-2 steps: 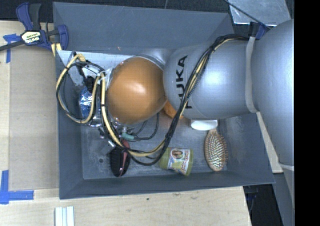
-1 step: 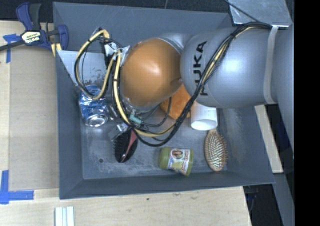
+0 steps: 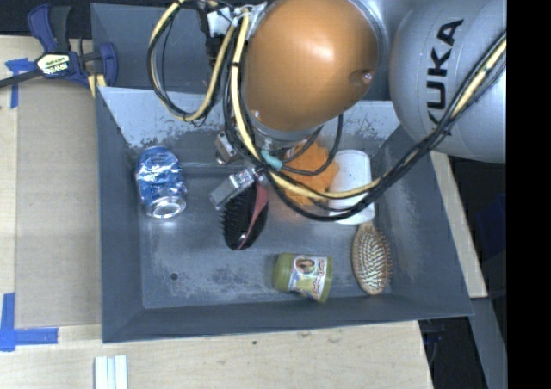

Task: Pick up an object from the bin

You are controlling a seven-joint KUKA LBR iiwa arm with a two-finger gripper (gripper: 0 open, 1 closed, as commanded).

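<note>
My gripper hangs low over the middle of the bin, under the arm's orange dome. Its two metal fingertips stand apart, so it is open, with bare bin floor in the gap. The lower fingertip sits at the upper end of a black oval brush with a red edge, which lies just below the gripper. I cannot tell whether it touches the brush. A crushed blue can lies to the left, well apart from the fingers.
A white cup and an orange thing lie partly hidden under the arm at the right. Near the front wall are a small green-lidded jar and a wooden hairbrush. Yellow cables loop over the back left.
</note>
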